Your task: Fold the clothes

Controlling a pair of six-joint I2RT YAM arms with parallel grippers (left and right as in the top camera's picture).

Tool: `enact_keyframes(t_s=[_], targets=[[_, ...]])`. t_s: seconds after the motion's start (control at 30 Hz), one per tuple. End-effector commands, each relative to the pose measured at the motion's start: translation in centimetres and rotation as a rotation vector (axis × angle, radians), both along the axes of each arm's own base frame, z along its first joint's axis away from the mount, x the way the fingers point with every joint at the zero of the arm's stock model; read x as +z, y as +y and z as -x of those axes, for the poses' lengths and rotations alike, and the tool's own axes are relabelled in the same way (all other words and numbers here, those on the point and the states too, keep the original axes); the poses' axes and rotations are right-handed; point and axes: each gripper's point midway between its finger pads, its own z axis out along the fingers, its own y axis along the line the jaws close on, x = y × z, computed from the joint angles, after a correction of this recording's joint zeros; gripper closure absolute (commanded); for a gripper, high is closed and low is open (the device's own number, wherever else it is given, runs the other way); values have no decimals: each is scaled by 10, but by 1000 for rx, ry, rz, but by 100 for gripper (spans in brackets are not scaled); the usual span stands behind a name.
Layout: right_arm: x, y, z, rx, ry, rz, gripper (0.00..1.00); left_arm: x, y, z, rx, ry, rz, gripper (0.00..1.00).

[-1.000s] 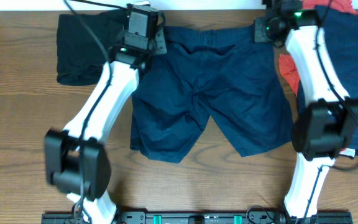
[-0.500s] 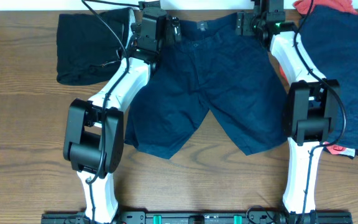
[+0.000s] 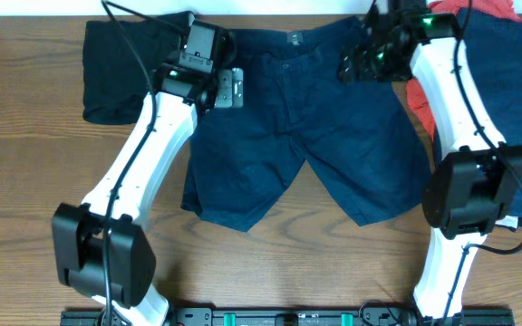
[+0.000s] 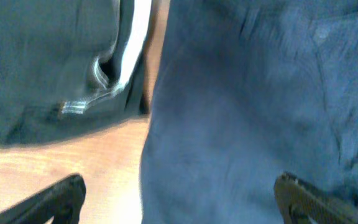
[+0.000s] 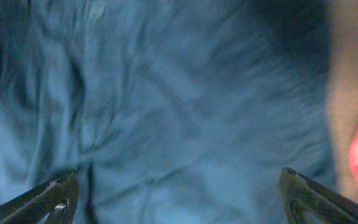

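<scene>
The clothes I am working on are dark navy shorts [image 3: 297, 136], spread flat mid-table with the waistband toward the far edge and both legs toward the front. My left gripper [image 3: 231, 89] hovers open over the shorts' left hip edge. In the left wrist view its fingers [image 4: 61, 196] straddle the navy fabric [image 4: 241, 112] and bare wood, holding nothing. My right gripper [image 3: 353, 63] hangs open above the shorts' upper right part. The right wrist view shows wrinkled navy cloth [image 5: 166, 93] between the wide-apart fingertips [image 5: 306, 199], nothing gripped.
A black garment [image 3: 116, 68] with a grey band [image 4: 132, 37] lies at the far left, close to the shorts. A red-orange piece [image 3: 420, 95] and another navy piece [image 3: 506, 100] lie at the right, under the right arm. Wooden table [image 3: 43, 163] shows in front.
Both grippers went from shut to open, letting go of the shorts' waistband, and drew back from the far edge. The shorts now lie flatter, waistband nearer the far edge.
</scene>
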Motion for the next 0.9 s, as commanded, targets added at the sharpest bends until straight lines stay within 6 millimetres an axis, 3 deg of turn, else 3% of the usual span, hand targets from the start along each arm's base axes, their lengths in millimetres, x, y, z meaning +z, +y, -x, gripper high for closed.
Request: enact_keyframes(t_s=[0.0, 0.17, 0.27, 0.4, 0.7, 0.87], targets=[[-11, 40, 27, 118, 80, -34, 1, -6, 8, 18, -3, 84, -18, 2], [-16, 80, 62, 220, 165, -42, 1, -20, 29, 46, 26, 230, -14, 2], [-19, 93, 79, 257, 208, -33, 2, -27, 31, 62, -15, 318, 38, 2], [-24, 100, 107, 291, 297, -9, 5, -39, 50, 76, 29, 387, 36, 2], [-60, 128, 169, 385, 471, -6, 20, -45, 96, 70, 170, 372, 68, 2], [-83, 143, 199, 401, 534, 17, 22, -45, 102, 69, 184, 371, 70, 2]])
